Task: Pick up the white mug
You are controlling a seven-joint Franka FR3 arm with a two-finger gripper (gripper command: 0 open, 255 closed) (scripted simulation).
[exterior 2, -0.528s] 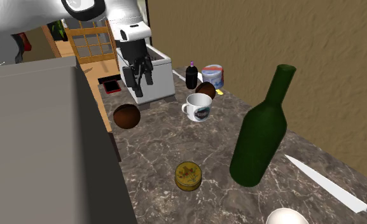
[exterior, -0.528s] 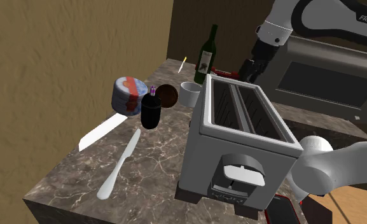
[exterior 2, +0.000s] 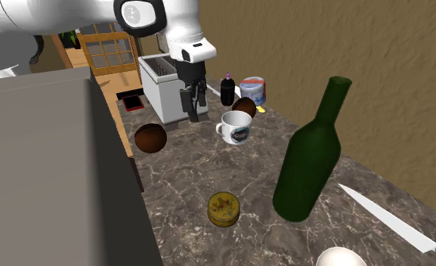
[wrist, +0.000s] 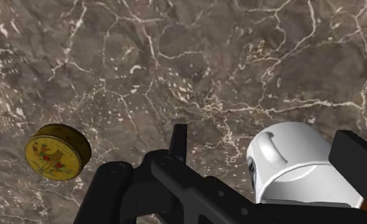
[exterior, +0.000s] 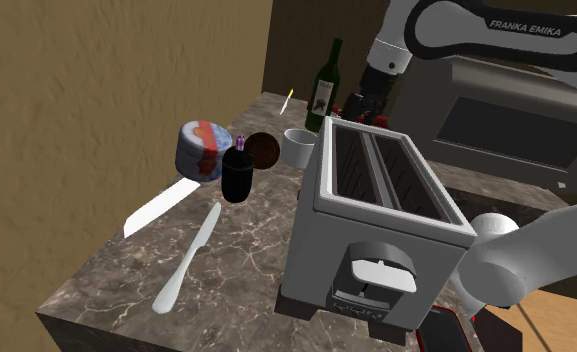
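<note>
"Marble counter [exterior 2: 201, 170], dark with pale veins, set against a tan wall. Where does the white mug [exterior 2: 236, 127] stand?"

"Upright on the counter, handle turned toward the second exterior view's left. It is just beside a brown ball [exterior 2: 244, 106] and near the grey toaster [exterior 2: 157, 91]."

"And the gripper [exterior 2: 193, 112]?"

"It hangs over the counter between toaster and mug, apart from the mug. Its fingers stand spread with nothing clasped; in the wrist view the mug shows between them, lower down."

"What else is there?"

"A green bottle [exterior 2: 310, 151], a yellow tin [exterior 2: 224, 208], a second brown ball [exterior 2: 151, 138] and a small dark bottle [exterior 2: 227, 91] beyond the mug."
</note>
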